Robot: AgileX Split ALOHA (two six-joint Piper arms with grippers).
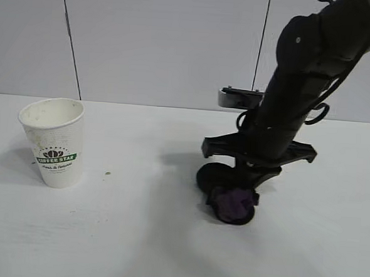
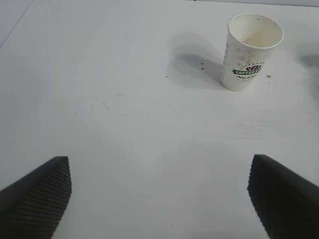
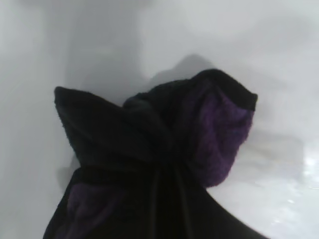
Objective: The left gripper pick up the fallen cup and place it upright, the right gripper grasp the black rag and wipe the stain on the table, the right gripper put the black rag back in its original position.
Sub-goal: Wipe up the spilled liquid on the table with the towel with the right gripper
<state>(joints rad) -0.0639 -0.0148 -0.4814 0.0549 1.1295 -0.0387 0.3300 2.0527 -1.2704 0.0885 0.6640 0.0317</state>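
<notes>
The white cup (image 1: 53, 143) with the green logo band stands upright at the left of the white table (image 1: 135, 236); it also shows in the left wrist view (image 2: 251, 50). My left gripper (image 2: 159, 191) is open and empty, well back from the cup, and is out of the exterior view. My right gripper (image 1: 235, 192) points down, shut on the black rag (image 1: 231, 203), and presses it onto the table right of centre. The rag (image 3: 154, 149) is bunched, with purple-tinted folds. The stain is hidden; no brown puddle shows.
Tiny brown droplets (image 2: 202, 63) lie on the table beside the cup. A grey panelled wall (image 1: 159, 43) stands behind the table. A faint wet sheen (image 3: 279, 149) shows on the table beside the rag.
</notes>
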